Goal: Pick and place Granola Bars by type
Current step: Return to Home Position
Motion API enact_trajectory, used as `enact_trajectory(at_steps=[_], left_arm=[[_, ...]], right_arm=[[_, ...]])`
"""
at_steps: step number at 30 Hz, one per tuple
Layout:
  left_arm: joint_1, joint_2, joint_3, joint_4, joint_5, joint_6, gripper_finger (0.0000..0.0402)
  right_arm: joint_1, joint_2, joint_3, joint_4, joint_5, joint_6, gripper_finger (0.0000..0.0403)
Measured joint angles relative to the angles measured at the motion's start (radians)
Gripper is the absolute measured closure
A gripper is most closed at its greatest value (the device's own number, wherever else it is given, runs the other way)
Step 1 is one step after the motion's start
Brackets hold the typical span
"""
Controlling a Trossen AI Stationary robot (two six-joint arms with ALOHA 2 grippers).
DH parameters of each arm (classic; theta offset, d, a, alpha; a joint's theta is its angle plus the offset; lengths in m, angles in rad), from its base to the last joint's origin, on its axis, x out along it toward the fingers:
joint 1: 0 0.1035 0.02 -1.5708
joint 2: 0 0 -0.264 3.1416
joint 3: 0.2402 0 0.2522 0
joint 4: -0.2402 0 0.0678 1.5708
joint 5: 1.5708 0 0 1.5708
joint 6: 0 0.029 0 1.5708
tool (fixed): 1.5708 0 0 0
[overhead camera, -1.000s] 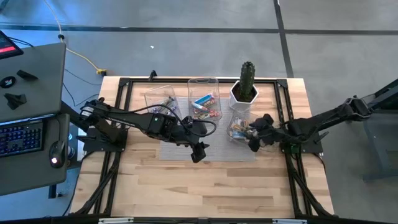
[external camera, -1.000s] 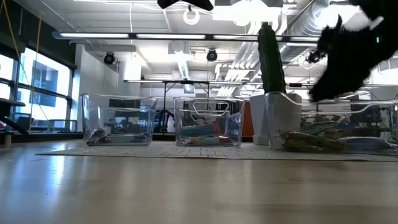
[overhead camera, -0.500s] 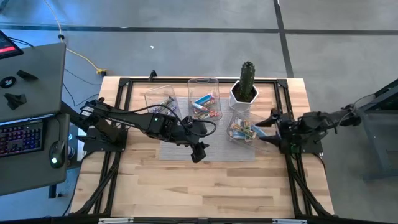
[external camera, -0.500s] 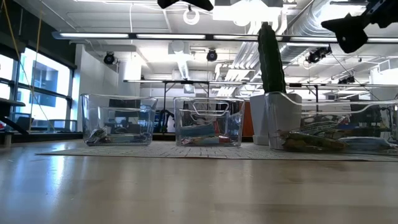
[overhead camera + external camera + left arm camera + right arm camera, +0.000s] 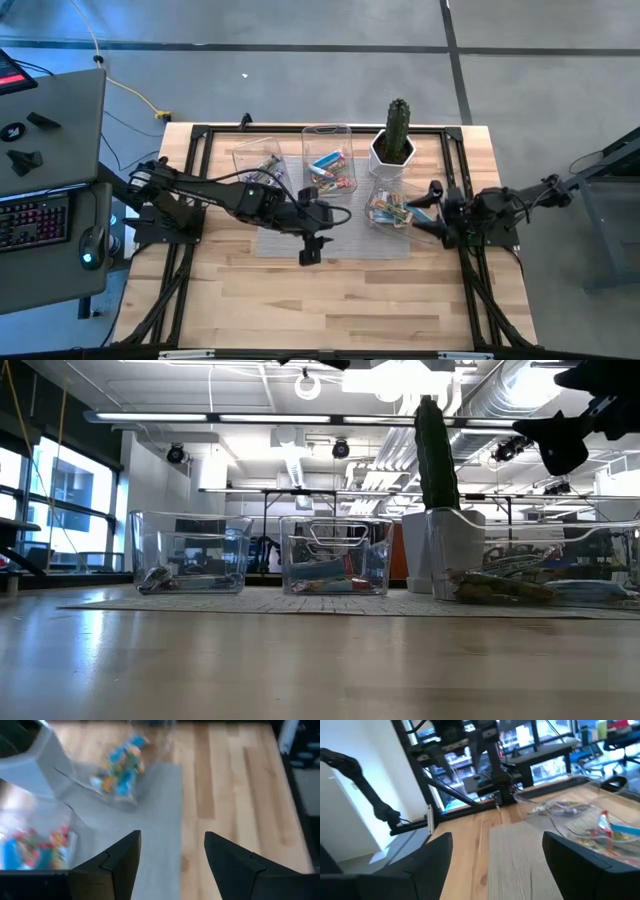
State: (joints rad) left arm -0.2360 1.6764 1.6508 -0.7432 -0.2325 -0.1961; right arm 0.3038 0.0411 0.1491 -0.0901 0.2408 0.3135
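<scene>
The front of the wooden table (image 5: 260, 290) lies bare. Just beyond it, the left claw (image 5: 308, 250) hangs over the near edge of the grey mat (image 5: 350, 245), its fingers spread with nothing between them. Farther back on the right, the right claw (image 5: 428, 207) hovers just beside the right bin (image 5: 368, 200), fingers wide apart and empty too (it points toward that bin). The Granola Bars (image 5: 388, 210) lie inside clear bins: a yellow, green and blue heap in the right bin, blue and red ones in the middle bin (image 5: 326, 132), a few darker ones in the left bin (image 5: 245, 158). A cactus (image 5: 398, 118) in a white pot (image 5: 378, 155) stands just behind the right bin.
</scene>
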Motion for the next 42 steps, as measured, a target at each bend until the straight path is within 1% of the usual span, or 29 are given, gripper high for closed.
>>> enact_trajectory(at_steps=[2,6,7,11,16,20,22,27,30,32,34,38,40,42], left_arm=[[0.0,0.0,0.0,0.037,-0.044,0.013,0.0188],[0.001,0.0,0.0,0.079,-0.072,0.004,0.0188],[0.001,0.0,0.0,0.079,-0.083,-0.022,0.0188],[0.0,-0.038,0.012,-0.01,-0.146,-0.107,0.0188],[0.0,-0.163,0.015,-0.171,-0.286,-0.264,0.0188],[0.0,-0.283,0.015,-0.264,-0.378,-0.287,0.0188],[0.0,-0.35,0.013,-0.3,-0.408,-0.309,0.0188],[0.001,-0.509,-0.03,-0.388,-0.442,-0.366,0.0188],[0.0,-0.618,-0.099,-0.437,-0.493,-0.427,0.0188],[0.0,-0.703,-0.174,-0.442,-0.522,-0.469,0.0188],[0.0,-0.789,-0.274,-0.412,-0.545,-0.498,0.0188],[0.0,-0.961,-0.523,-0.296,-0.541,-0.538,0.0188],[0.0,-1.048,-0.666,-0.194,-0.535,-0.541,0.0188],[0.0,-1.127,-0.804,-0.069,-0.506,-0.501,0.0188]], right_arm=[[0.0,-0.01,-0.02,0.027,-0.012,-0.017,0.0109],[0.0,-0.026,-0.034,0.03,-0.013,-0.031,0.0109],[0.0,-0.026,-0.034,0.024,-0.013,-0.033,0.0109],[0.0,-0.027,-0.034,0.021,-0.005,-0.04,0.0109],[0.0,-0.037,-0.034,0.026,-0.006,-0.06,0.0109],[0.0,-0.034,-0.034,0.037,0.002,-0.068,0.0109],[0.0,-0.038,-0.034,0.038,0.012,-0.072,0.0109],[0.0,-0.037,-0.034,0.046,0.022,-0.097,0.0109],[0.0,-0.036,-0.034,0.049,0.022,-0.098,0.0109],[0.0,-0.036,-0.034,0.049,0.022,-0.109,0.0109],[0.0,-0.036,-0.034,0.049,0.034,-0.114,0.0109],[0.0,-0.036,-0.034,0.044,0.046,-0.12,0.0109],[0.0,-0.036,-0.034,0.043,0.045,-0.126,0.0109],[0.0,-0.036,-0.034,0.041,0.044,-0.132,0.0109]])
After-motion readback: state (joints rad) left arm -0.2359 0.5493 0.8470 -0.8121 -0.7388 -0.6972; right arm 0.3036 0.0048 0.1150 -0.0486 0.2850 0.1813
